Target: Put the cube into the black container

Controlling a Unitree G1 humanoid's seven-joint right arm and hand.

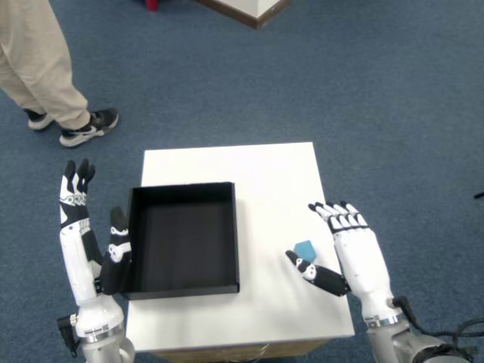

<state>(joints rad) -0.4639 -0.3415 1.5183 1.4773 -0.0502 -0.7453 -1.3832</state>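
Observation:
A small blue cube [305, 249] lies on the white table [265, 170], right of the black container [184, 238]. My right hand [350, 253] hovers at the table's right edge, palm inward, fingers spread and thumb pointing toward the cube; the thumb tip is just left of the cube and nothing is held. The container is an open, shallow black box with nothing visible inside. My left hand [87, 234] stands upright beside the container's left wall, fingers extended.
A person's legs and black shoes [89, 127] stand on the blue carpet at the far left. A wooden-edged piece of furniture [253, 9] is at the top. Cables [461, 330] hang near my right forearm.

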